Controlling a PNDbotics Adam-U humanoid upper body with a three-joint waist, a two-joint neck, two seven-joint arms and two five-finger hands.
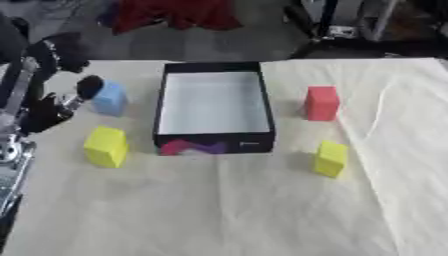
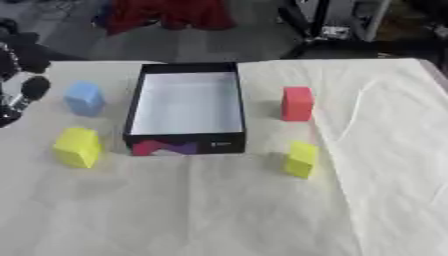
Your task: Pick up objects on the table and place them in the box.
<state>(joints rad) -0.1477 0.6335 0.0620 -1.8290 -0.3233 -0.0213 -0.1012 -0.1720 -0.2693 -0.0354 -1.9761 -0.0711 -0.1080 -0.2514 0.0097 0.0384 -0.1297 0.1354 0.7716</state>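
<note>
- We've got a black box [image 1: 213,107] with a white inside sitting open around the middle of the worktop [image 1: 227,210], which is covered in a pale cream sheet. Nothing shows inside the box.
- There's a red and purple patch on the box's near outer wall; we can't tell more about it.
- Light blue block [image 1: 109,98] stands just left of the box, up toward its far end.
- A yellow block [image 1: 106,146] sits nearer to us on that same left side, well apart from the blue one.
- Over on the right, a red block [image 1: 321,103] stands upright near the box's right wall.
- A second yellow block [image 1: 331,158] is closer to us than the red one, off the box's front right corner.
- Our left hand [image 1: 54,107] comes in at the left edge, one dark rounded fingertip well above the worktop, clear of the blue block. The hand isn't touching it, but we can't tell how far the fingers are spread. It isn't holding anything that we can see.
- All four blocks are on the worktop, outside the box.
</note>
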